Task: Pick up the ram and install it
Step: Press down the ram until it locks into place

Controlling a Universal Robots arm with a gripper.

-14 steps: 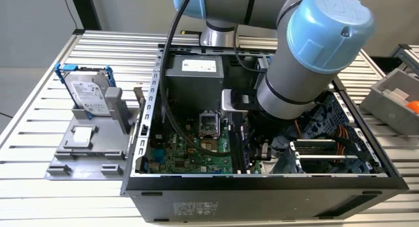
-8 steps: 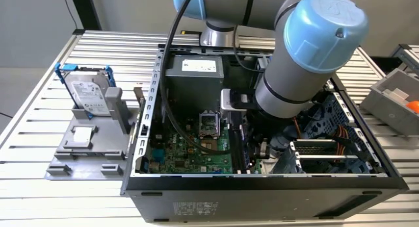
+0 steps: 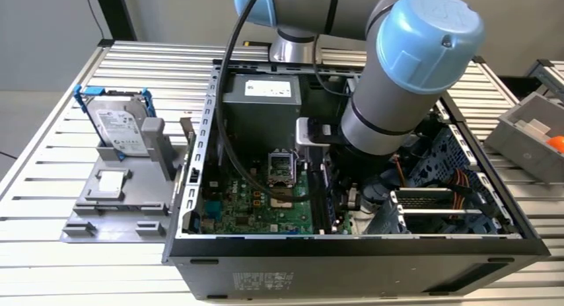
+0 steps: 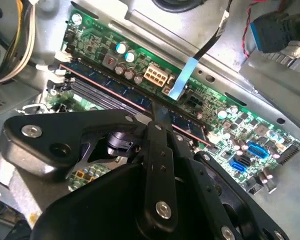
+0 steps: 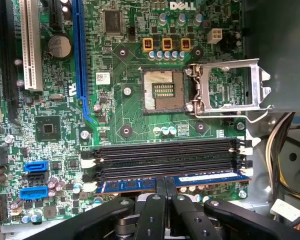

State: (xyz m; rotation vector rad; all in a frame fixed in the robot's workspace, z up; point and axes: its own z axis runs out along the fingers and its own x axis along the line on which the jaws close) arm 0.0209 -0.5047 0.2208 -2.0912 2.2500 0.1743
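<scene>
Blue ram (image 5: pixel 172 182) stands in the outermost of four motherboard (image 5: pixel 130 110) slots, low in the first wrist view, inside the open computer case (image 3: pixel 352 246) on the slatted table (image 3: pixel 53 180). Pincer (image 5: pixel 165 192) clenched on its middle.

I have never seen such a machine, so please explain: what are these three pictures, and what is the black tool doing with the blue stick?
The exterior view shows a robot arm reaching down into an open computer case on a slatted metal table. A hard drive stands in a grey holder beside the case. Both wrist views come from cameras riding on the arm. They look at the green motherboard. The black gripper sits over the ram, the blue stick, which lies along the slot nearest the board's edge.
</scene>
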